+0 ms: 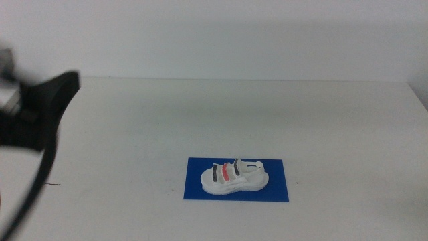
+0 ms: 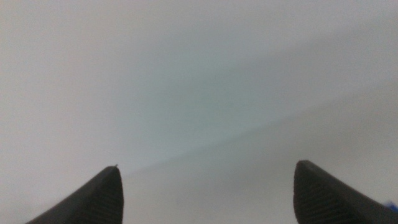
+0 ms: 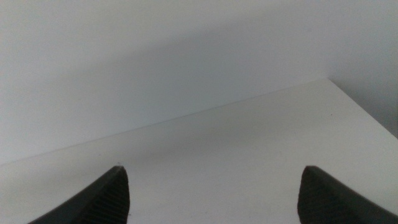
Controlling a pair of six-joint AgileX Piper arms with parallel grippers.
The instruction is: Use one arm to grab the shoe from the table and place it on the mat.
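Note:
The white shoe (image 1: 235,179), with two dark straps and a red middle one, lies on its sole on the blue mat (image 1: 277,191) on the white table (image 1: 200,120). The left arm (image 1: 37,117) is raised at the left edge of the middle view, far from the shoe. In the left wrist view the left gripper (image 2: 208,186) is open and empty, with the jaws wide apart. A sliver of the blue mat (image 2: 392,203) shows there. The right gripper (image 3: 214,186) is open and empty and faces bare table; the right arm is out of the middle view.
A small dark speck (image 1: 56,184) lies on the table at the left. The table's back edge (image 1: 267,81) meets a plain white wall. The table's right edge (image 1: 421,100) shows at the far right.

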